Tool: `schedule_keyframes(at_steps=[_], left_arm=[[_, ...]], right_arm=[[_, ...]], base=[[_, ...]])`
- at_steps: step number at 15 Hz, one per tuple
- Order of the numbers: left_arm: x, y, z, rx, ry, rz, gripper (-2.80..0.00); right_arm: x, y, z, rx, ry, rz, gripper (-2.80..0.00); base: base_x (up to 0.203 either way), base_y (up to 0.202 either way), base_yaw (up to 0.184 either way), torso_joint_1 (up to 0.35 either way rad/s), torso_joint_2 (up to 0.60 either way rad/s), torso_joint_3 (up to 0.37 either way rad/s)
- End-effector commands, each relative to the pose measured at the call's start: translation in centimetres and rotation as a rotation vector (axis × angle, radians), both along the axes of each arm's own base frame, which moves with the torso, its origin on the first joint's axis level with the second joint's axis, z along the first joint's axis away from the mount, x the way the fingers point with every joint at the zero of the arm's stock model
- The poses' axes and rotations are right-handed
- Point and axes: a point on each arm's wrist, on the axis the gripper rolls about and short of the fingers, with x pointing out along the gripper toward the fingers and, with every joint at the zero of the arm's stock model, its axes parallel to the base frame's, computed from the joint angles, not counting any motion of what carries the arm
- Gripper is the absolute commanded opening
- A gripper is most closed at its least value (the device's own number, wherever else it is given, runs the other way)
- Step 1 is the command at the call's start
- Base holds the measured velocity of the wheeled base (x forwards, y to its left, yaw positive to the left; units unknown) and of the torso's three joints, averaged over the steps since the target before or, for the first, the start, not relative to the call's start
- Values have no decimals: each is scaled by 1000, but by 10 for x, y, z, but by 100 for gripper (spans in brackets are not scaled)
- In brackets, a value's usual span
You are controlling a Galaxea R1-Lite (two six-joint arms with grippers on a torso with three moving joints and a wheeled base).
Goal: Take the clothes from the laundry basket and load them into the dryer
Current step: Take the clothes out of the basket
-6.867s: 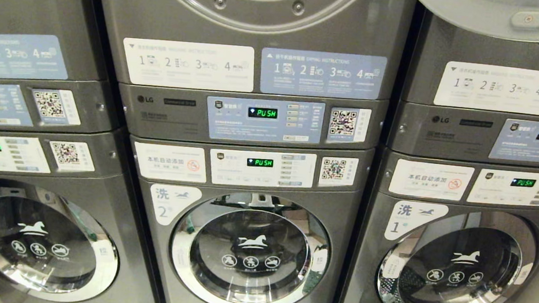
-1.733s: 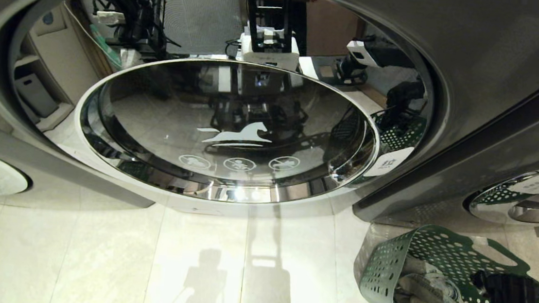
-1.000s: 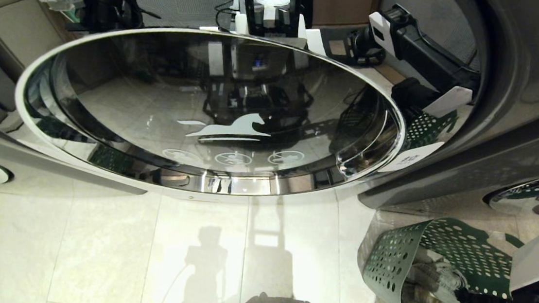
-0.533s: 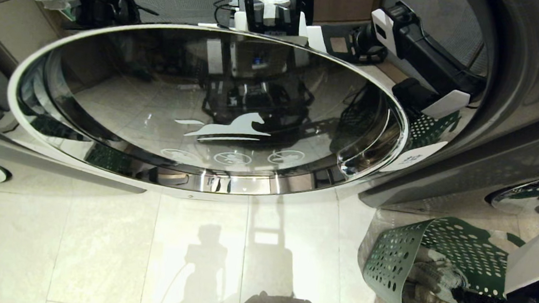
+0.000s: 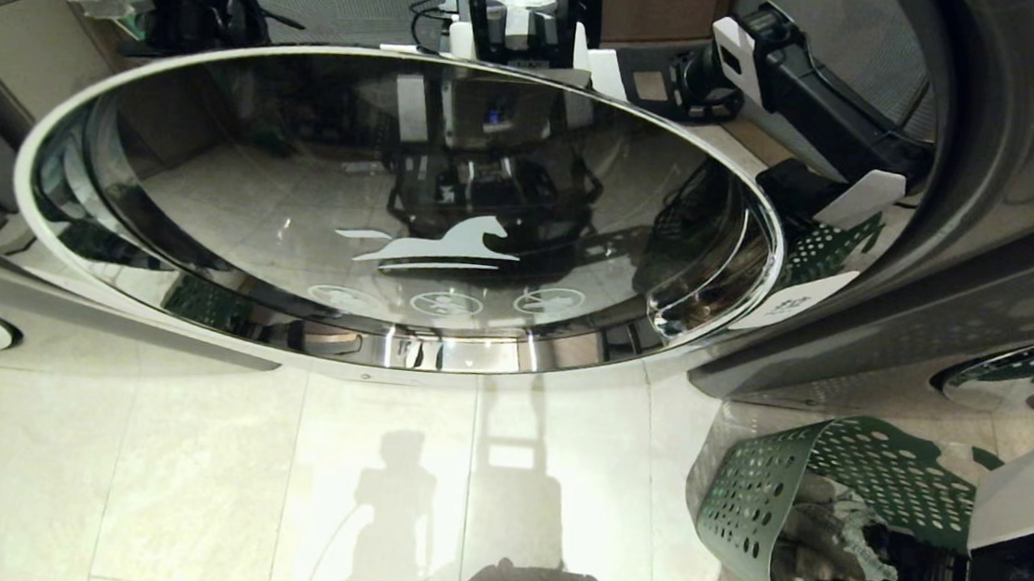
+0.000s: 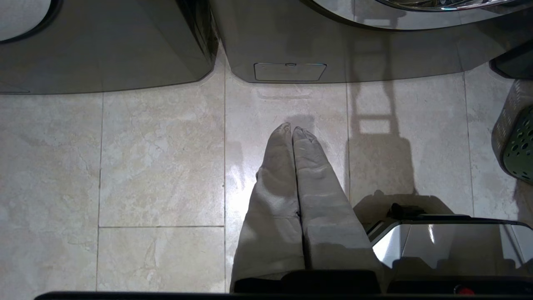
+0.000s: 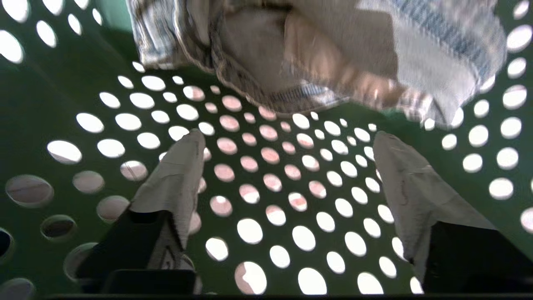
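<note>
The clothes [image 7: 316, 54], a crumpled bundle of pale, faded denim, lie inside the green laundry basket [image 5: 838, 468], just ahead of the right gripper [image 7: 287, 143] and beyond its tips, not between them. Its two cloth-covered fingers [image 7: 179, 171] stand wide apart with only the perforated basket wall showing in the gap, so nothing is held; the spread looks meant to take in a thick fold of fabric once the tips reach the bundle. From the head view the basket stands upright on the floor tiles [image 5: 183, 467] at the robot's right, its mouth facing up, which lets the gripper enter from above; the arm's dark wrist and white casing fill that mouth and hide most of the load. The machine door [image 5: 393, 205] in front of the robot is shut, its round glass mirroring the room, so loading cannot be close: I judge this the reach for a first grasp, with the carry and the door still to be dealt with. The left gripper [image 6: 293, 137] hangs parked over bare tiles beside the robot's base, its fingers pressed together and empty, well apart from the basket.
</note>
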Motion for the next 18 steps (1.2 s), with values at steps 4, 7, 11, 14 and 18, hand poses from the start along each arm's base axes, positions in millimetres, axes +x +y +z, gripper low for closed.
schedule_keyframes(at_steps=[4, 7, 11, 14, 18], left_arm=[[0, 0, 0, 0, 1, 1, -280], [0, 0, 0, -1, 1, 1, -280], [0, 0, 0, -1, 1, 1, -280], [0, 0, 0, 0, 1, 1, -280], [0, 0, 0, 0, 1, 1, -280]], right_arm=[[23, -8, -3, -33, -88, 0, 0], [41, -13, -7, -53, -138, -5, 0], [79, -29, -8, -77, -160, -41, 0], [101, -39, -9, -78, -145, -52, 0], [108, -50, -34, -78, -100, -67, 0]], base=[[0, 0, 0, 0, 0, 0], [0, 0, 0, 0, 0, 0], [0, 0, 0, 0, 0, 0], [0, 0, 0, 0, 0, 0], [0, 0, 0, 0, 0, 0]])
